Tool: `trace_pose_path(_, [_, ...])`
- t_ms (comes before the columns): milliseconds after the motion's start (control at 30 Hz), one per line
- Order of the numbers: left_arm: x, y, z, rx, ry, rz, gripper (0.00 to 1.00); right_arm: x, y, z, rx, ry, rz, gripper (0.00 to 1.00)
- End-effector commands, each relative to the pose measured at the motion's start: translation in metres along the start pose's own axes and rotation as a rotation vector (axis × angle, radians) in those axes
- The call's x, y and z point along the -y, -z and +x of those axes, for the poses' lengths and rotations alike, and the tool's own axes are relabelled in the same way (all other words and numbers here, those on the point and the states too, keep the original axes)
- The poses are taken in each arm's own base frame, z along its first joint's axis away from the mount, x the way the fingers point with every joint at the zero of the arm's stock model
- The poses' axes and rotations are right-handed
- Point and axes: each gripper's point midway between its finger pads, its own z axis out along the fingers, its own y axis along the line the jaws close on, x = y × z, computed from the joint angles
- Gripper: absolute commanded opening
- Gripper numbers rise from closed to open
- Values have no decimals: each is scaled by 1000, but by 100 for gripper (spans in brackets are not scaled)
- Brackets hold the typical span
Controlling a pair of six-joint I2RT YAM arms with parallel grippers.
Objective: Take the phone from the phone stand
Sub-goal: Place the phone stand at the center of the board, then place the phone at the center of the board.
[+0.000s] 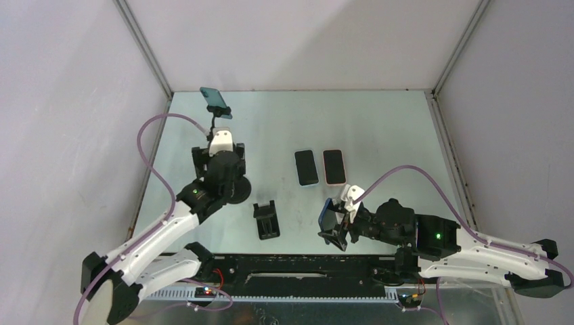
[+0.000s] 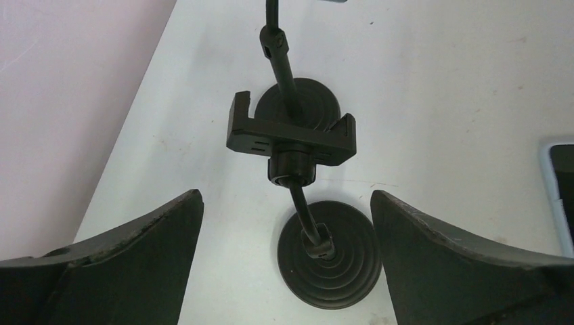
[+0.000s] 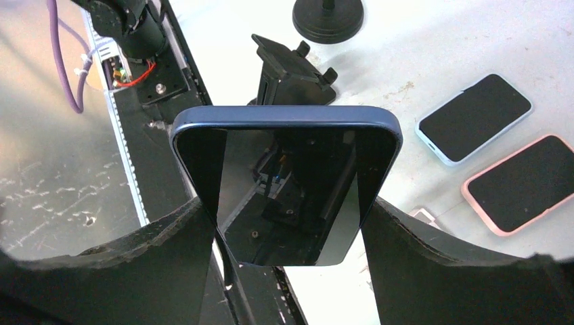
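Navy-rimmed black-glass phone; matte black plastic stand with concentric-ringed round base; pale-blue-cased flat phone; pink-cased flat phone; plain whitish surface.

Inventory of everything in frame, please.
dark blue phone: 1, dark blue, in right gripper
teal phone: 1, teal, clamped on far-left stand
pale-cased phone: 1, pale blue, flat mid-table
pink-cased phone: 1, pink, flat beside it
loaded gooseneck stand: 1, black, far left
empty gooseneck stand: 1, black, below left gripper
desk stand: 1, black, near-centre
table: 1, pale grey
left gripper: 1, black, open
right gripper: 1, black, shut on dark blue phone
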Motion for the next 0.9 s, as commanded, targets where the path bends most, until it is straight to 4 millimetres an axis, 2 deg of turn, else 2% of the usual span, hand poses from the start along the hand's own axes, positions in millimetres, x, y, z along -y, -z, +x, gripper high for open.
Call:
trace_pose_path(0, [-3,17,-37,82,112,67,100,3,2,-39,152,-141,42,0])
trace_pose_path(167, [-7,37,-54,97,160,140,100,-3,-6,-55,203,-228,30,0])
trace_pose_path(333, [-18,57,-58,26,209,158,100,11,-18,-68,183,-274,136,0])
trace_pose_path(433, [-12,69,-56,-8,188,239,100,20,-30,-72,135,-285,203,0])
trace_pose_path(500, [-8,77,-51,-9,178,308,100,28,-37,-75,118,-313,249,0])
trace_pose_path(633, [-17,97,-51,63,231,380,100,61,-53,-79,119,-456,340,0])
trace_pose_path(767, [-32,100,-41,68,243,340,100,94,-75,-71,95,-631,385,0])
trace_pose_path(867, [-37,99,-32,41,222,313,100,110,-99,-67,59,-667,422,0])
